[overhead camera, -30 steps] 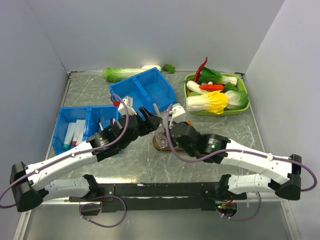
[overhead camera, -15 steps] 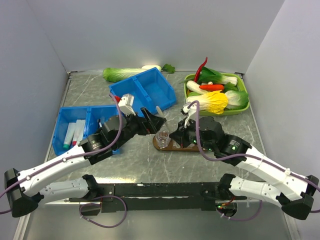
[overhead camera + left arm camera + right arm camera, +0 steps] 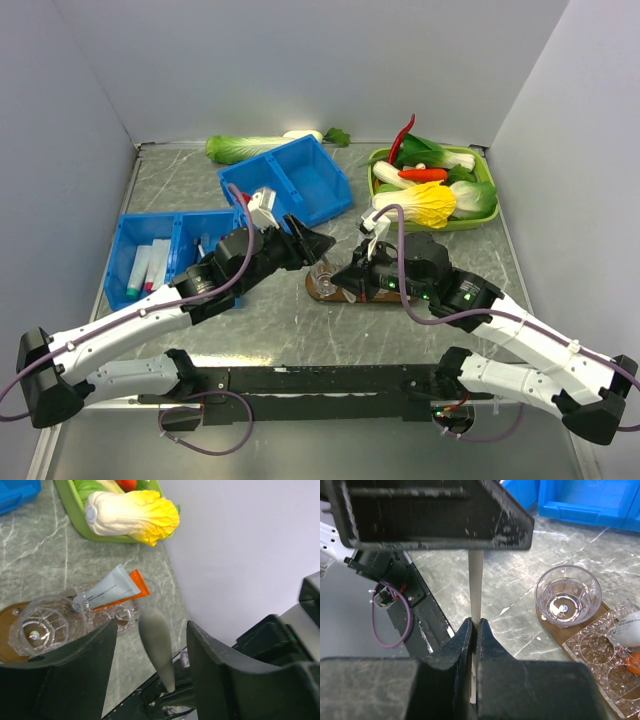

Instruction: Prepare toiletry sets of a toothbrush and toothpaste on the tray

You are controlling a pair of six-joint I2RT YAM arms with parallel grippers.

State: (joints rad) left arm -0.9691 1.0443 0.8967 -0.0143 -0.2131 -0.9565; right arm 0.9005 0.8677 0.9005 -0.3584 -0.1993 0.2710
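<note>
From above, both arms meet over the wooden tray (image 3: 316,289) in the middle of the table (image 3: 270,330). The blue bin (image 3: 150,217) of tubes sits off left, the green vegetable tray (image 3: 440,228) close behind. Tight quarters!

Left wrist view: the left gripper (image 3: 150,630) has its jaws apart, with the toothbrush (image 3: 156,650) handle between them and gaps either side. Beyond, a clear cup (image 3: 42,630) sits empty on the tray, and two toothpaste tubes rest at the next cup.

Right wrist view: the right gripper (image 3: 474,622) has its jaws pinched on the toothbrush, the left gripper close overhead.

Two tubes placed, I'd say; the brush is not yet in a cup. Free table lies toward the near edge.
</note>
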